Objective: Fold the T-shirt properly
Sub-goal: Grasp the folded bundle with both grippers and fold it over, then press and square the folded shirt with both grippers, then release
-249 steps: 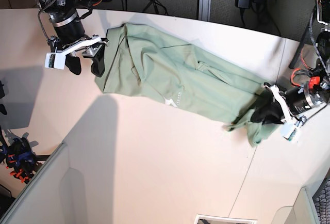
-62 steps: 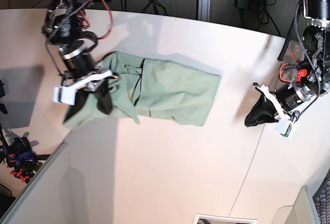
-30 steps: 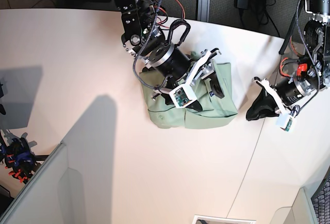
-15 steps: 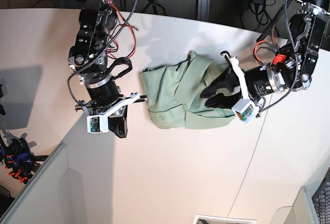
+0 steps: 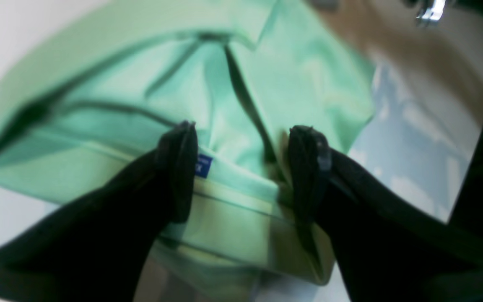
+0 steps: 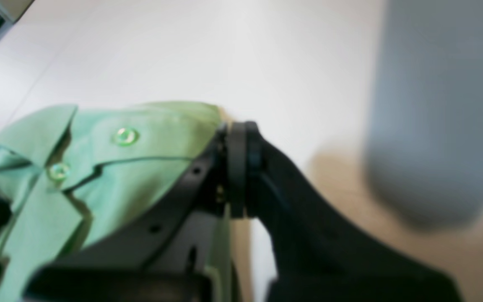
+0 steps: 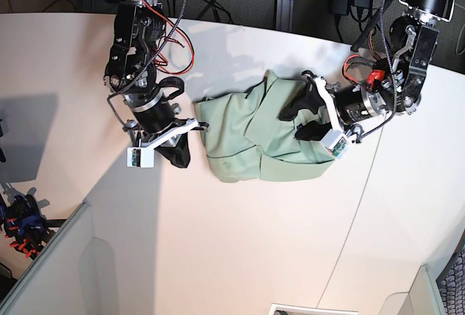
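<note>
Soft sage T-shirt (image 7: 251, 141) sits bunched on the worktop (image 7: 240, 242) — a lumpy rectangle. Left hand (image 5: 241, 167) spread wide over its hem; right hand (image 6: 235, 167) clenched beside the collar edge — grip empty.

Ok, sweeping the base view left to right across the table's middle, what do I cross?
Right gripper, shut at the shirt's edge → T-shirt, bunched into a folded bundle → left gripper, jaws apart over the shirt's far side.

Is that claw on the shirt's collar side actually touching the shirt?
Not touching. The right wrist view shows the shut right gripper just off the T-shirt edge.
</note>
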Controlling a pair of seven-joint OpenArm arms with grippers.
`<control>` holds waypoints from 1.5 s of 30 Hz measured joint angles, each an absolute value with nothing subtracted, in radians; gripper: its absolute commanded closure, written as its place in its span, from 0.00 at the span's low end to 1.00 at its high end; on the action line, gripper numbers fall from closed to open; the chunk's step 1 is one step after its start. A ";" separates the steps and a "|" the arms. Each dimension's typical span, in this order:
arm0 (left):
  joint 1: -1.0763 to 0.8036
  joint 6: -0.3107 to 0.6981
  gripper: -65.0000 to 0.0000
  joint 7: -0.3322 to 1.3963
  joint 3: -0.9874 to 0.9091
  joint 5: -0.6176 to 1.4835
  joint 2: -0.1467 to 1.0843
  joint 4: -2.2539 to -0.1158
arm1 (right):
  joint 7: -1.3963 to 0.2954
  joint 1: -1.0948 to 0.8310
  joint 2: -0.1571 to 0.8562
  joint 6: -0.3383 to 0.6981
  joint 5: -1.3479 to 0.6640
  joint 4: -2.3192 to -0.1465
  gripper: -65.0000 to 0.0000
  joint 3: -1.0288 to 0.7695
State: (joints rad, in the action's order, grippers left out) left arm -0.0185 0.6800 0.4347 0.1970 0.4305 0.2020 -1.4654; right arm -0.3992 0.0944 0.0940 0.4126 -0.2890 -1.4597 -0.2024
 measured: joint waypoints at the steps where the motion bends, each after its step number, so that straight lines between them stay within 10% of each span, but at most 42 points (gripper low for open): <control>1: -0.019 0.680 0.42 0.421 0.197 0.419 0.201 -1.447 | -0.400 0.095 0.094 0.413 -0.283 -1.459 1.00 -0.202; 22: 0.106 0.683 0.42 0.333 0.200 0.349 0.341 -1.393 | -0.392 0.090 0.110 0.413 -0.250 -1.455 1.00 -0.202; 29: 0.035 0.684 0.43 0.557 0.214 0.580 0.382 -1.583 | -0.385 0.182 0.110 0.414 -0.196 -1.451 1.00 -0.202; 36: -0.035 0.693 0.85 0.535 0.260 0.506 0.325 -1.711 | -0.357 0.377 0.116 0.414 -0.186 -1.211 1.00 -0.123; 45: -0.031 0.690 0.90 0.424 0.340 0.289 0.293 -1.592 | -0.245 0.501 0.097 0.419 -0.043 -0.984 1.00 0.170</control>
